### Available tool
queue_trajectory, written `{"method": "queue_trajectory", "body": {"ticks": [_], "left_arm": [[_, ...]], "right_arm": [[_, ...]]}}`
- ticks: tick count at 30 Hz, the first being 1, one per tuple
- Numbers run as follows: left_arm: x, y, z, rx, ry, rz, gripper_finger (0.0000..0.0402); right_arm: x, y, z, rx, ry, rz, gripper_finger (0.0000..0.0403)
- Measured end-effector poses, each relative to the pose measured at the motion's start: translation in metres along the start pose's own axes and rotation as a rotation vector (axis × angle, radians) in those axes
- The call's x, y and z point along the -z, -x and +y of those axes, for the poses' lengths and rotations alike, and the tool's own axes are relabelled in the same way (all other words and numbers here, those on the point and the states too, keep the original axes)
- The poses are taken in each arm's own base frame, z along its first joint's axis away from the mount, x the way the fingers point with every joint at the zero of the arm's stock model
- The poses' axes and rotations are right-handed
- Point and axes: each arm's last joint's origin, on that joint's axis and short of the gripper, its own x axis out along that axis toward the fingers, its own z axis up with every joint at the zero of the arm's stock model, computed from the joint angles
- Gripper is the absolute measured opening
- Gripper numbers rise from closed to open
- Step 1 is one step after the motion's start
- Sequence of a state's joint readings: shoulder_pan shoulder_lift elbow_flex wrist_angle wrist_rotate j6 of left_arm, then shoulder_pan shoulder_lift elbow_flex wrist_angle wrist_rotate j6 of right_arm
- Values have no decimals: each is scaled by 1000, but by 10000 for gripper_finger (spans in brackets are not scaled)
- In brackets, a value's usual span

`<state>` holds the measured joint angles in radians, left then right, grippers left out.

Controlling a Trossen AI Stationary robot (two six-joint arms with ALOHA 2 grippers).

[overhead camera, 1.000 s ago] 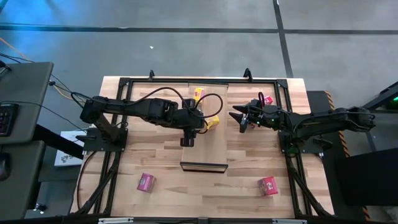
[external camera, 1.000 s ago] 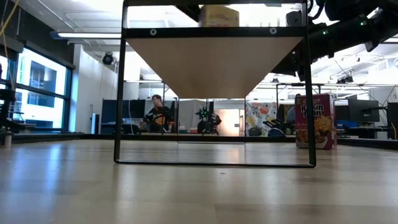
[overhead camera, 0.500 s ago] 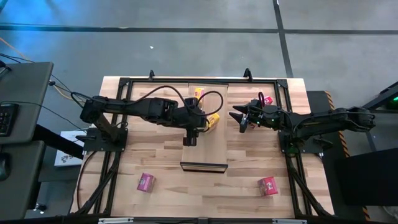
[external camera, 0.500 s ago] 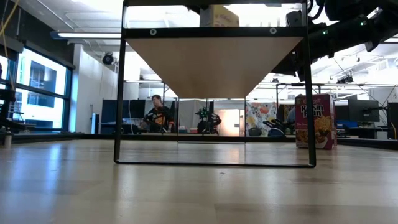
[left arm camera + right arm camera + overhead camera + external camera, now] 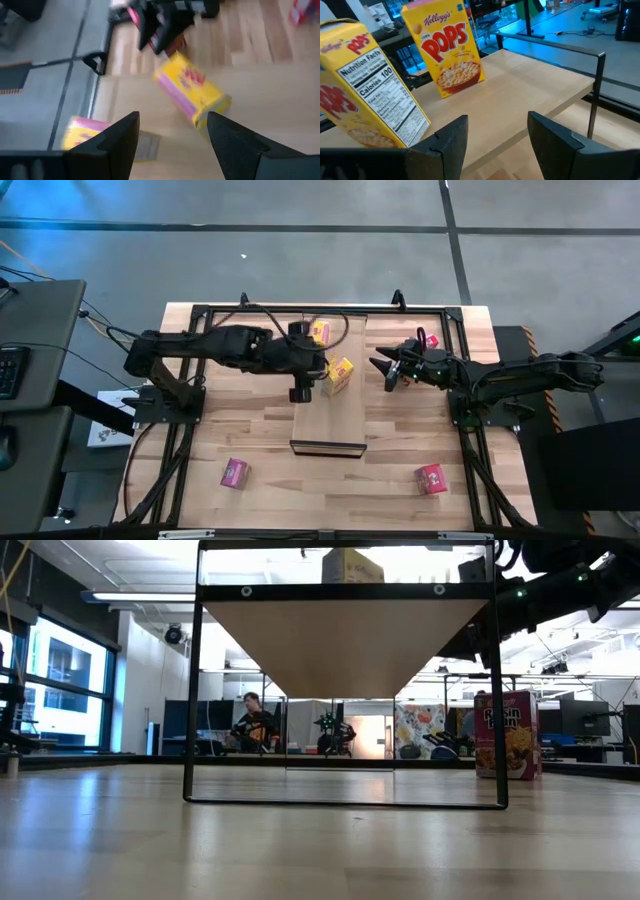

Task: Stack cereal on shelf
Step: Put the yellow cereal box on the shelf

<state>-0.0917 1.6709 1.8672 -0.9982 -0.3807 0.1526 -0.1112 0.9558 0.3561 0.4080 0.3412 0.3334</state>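
Two yellow cereal boxes stand on the light-wood shelf [image 5: 328, 415]: one at its far end [image 5: 319, 330], the other near its middle [image 5: 339, 375]. My left gripper [image 5: 318, 368] hovers open just left of the middle box [image 5: 192, 95], touching nothing. From the right, my right gripper [image 5: 385, 370] faces the shelf, open and empty. It sees both yellow boxes, the far-end one [image 5: 447, 47] and the middle one [image 5: 367, 85]. A pink-magenta box [image 5: 234, 472] and a red box [image 5: 431, 478] rest on the tabletop near the front.
A black metal frame [image 5: 192, 680] carries the shelf board above the table. Another small box [image 5: 430, 340] sits behind my right arm near the far right corner. The low view shows a pink-magenta box [image 5: 507, 735] standing on the tabletop.
My left gripper has risen, its fingers still apart. The box stays in place on the shelf and now shows whole from above.
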Motion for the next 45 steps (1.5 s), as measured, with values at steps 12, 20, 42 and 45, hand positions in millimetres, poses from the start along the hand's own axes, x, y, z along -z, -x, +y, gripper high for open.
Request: {"method": "queue_trajectory", "body": {"ticks": [12, 20, 42, 45], "left_arm": [[22, 61, 13, -80, 248, -205, 159], [94, 57, -12, -54, 301, -414, 13], [206, 37, -44, -150, 468, -889, 0], [208, 35, -45, -150, 460, -879, 1]], "right_arm": [[-7, 2, 11, -188, 51, -53, 196], [-23, 11, 39, -209, 156, -140, 107], [-34, -32, 225, -245, 945, 88, 0], [-31, -46, 240, -143, 1017, 121, 0]]}}
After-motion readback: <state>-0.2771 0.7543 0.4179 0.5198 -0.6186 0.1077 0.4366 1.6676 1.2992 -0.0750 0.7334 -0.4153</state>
